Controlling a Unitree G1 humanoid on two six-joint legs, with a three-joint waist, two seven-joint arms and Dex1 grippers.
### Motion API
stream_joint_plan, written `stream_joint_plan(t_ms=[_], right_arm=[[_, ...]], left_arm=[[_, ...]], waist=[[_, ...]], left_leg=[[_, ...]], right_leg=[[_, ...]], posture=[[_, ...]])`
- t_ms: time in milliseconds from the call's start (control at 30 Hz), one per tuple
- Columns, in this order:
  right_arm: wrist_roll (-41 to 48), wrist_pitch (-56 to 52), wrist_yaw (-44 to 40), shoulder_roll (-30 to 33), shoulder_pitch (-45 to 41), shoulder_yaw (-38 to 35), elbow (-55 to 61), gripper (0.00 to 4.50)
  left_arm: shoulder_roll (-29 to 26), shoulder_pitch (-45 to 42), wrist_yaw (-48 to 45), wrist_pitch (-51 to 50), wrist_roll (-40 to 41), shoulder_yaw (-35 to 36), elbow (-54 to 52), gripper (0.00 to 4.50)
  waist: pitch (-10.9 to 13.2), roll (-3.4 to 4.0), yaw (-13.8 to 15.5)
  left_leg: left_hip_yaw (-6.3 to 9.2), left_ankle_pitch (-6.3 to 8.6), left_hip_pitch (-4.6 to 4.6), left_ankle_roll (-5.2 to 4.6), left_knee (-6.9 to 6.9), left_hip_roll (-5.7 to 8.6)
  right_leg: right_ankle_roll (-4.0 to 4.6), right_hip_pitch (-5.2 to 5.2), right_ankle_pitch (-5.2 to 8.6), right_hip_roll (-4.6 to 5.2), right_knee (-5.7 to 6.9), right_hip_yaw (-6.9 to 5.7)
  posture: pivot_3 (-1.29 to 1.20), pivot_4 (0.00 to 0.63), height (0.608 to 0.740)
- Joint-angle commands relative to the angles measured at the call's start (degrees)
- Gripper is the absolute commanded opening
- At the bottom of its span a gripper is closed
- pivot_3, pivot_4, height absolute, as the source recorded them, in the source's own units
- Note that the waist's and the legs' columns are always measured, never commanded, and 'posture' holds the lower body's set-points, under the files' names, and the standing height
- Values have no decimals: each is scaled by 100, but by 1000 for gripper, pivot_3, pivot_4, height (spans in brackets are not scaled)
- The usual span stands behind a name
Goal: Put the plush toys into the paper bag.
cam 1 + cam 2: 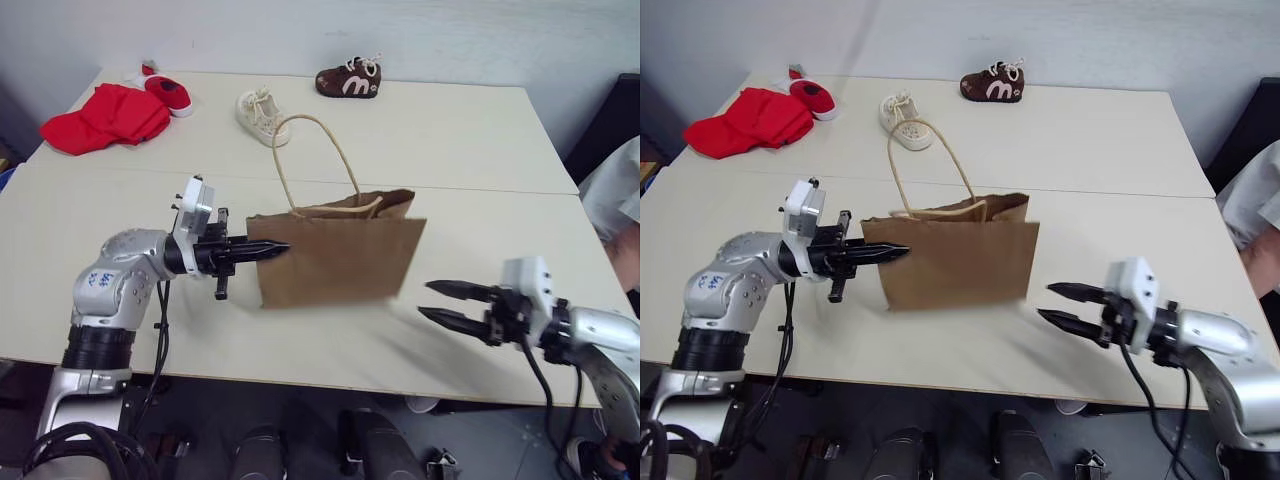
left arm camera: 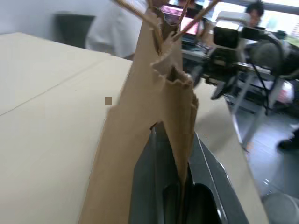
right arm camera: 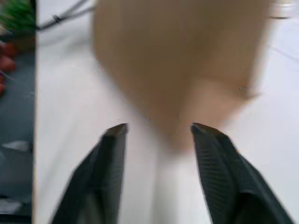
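Paper bag: the paper bag (image 1: pixel 335 258) stands upright on the table (image 1: pixel 480 150), mouth up, with 1 thin loop handle arching high above it and the other lying along the rim.
Left end effector: the left end effector (image 1: pixel 268 248) is clamped narrow on the bag's near upper edge; the left wrist view shows the brown paper pinched between its 2 black fingers.
Right end effector: the right end effector (image 1: pixel 438 303) hangs apart from the bag's opposite side, well above the table, its fingers spread and empty, pointing back toward the bag.
Plush toys: I cannot make out an orange or a red-and-white toy on the table around the bag; the bag's inside is hidden from where I stand, so I cannot tell whether they are in it.
Other things: beyond the bag lie a cream shoe (image 1: pixel 262 115), a brown shoe (image 1: pixel 349 79), a red shoe (image 1: pixel 169 94) and a red cloth (image 1: pixel 105 118), all well apart from it.
Stage, as I judge it: the bag is being held by 1 edge only.
Risk 1: a pull on that single edge could tip or drag the light bag, or tear the paper.
Risk 2: the pinch may flatten the mouth, so a toy could catch on the rim.
Risk 3: the tall handle could snag a finger coming in.
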State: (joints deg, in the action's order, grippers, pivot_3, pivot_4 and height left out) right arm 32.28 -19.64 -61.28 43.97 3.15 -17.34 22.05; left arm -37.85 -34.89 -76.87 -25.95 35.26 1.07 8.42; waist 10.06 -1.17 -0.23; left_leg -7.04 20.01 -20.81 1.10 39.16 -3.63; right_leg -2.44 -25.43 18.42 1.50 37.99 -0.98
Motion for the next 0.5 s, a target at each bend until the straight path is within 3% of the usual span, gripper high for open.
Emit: stream_joint_plan(t_ms=[33, 133, 200, 333, 500], right_arm=[[-113, 536, -33, 74, 168, -536, 1, 3359], [-198, 776, -47, 12, 294, -515, 14, 4399], [-178, 827, -5, -73, 360, -398, 75, 4494], [-146, 894, 24, -161, 396, -264, 164, 4500], [-166, 1109, -176, -28, 348, -299, -33, 4500]], left_arm=[[-152, -245, -737, 471, -394, -236, 656, 0], [-5, -476, -807, 1087, -749, -293, 1202, 0], [-23, -528, -604, 1178, -969, -303, 1209, 199], [-308, -161, -370, 865, -937, -76, 568, 1256], [-997, 942, 133, 1232, -965, 926, -188, 2822]], waist=[[0, 0, -8], [0, -1, 2], [0, -1, 8], [0, -1, -3], [0, 0, -125]], left_leg=[[-7, 0, 7, 0, 0, 0], [-14, 0, 23, 0, -1, -5], [-14, 0, 23, 0, -1, -6], [-14, 1, 22, -2, -2, -10], [-19, 3, 35, 1, -10, -19]], right_leg=[[0, 3, 0, -1, 3, 5], [0, 13, 0, -4, 5, 13], [0, 13, 0, -2, 4, 15], [0, 13, 0, 2, 5, 19], [8, 10, 5, 4, 18, 28]], posture=[[0, 150, 740], [0, 150, 740], [0, 150, 740], [0, 150, 740], [0, 150, 740]])
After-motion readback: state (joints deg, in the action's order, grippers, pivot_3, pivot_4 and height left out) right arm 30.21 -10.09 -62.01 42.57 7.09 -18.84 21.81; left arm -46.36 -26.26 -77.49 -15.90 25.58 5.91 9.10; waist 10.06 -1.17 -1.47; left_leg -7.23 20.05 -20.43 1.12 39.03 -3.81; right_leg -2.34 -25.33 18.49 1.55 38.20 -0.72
